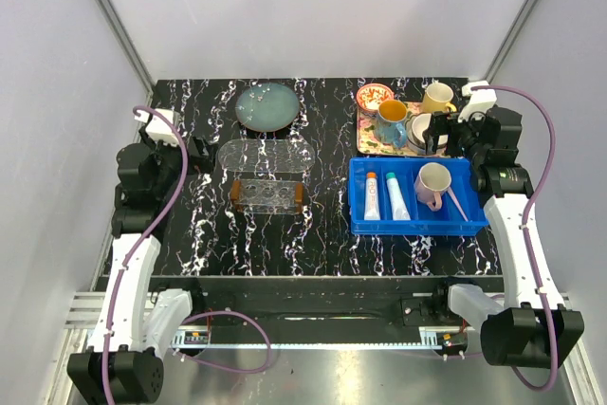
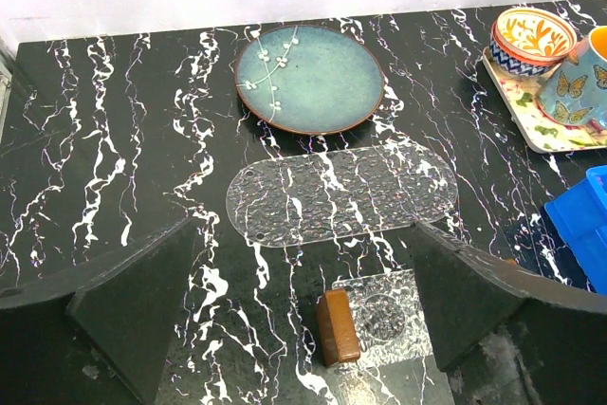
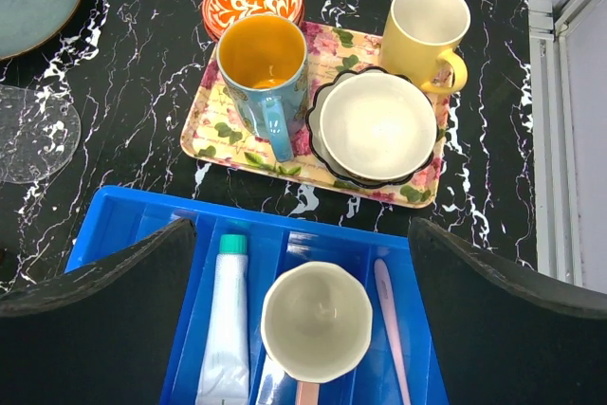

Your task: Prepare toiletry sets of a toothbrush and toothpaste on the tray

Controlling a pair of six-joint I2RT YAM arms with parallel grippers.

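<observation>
from above, the left arm rises from its base at the near left corner and bends at the elbow. the left gripper (image 1: 196,148) sits at the table's left side, aimed toward the clear tray (image 1: 266,156). the right arm runs up the right edge with its wrist folded inward, the right gripper (image 1: 438,132) by the far right end of the patterned tray (image 1: 365,130). in the blue bin (image 1: 417,226) lie the orange-capped toothpaste (image 1: 372,196), the teal-capped toothpaste (image 1: 396,196) and the toothbrush (image 1: 456,202), which is just beside a pink mug (image 1: 433,184).

in the left wrist view, the left gripper (image 2: 303,230) has its fingers spread wide with nothing between them, tilted down above the tray (image 2: 341,194) and the brown-ended rack (image 2: 339,327).

in the right wrist view, the right gripper (image 3: 302,225) is likewise spread wide and holds nothing, hanging over the bin (image 3: 123,215). below it lie the teal-capped toothpaste (image 3: 226,320) and the toothbrush (image 3: 389,320), with the mug (image 3: 316,320) between them.
</observation>
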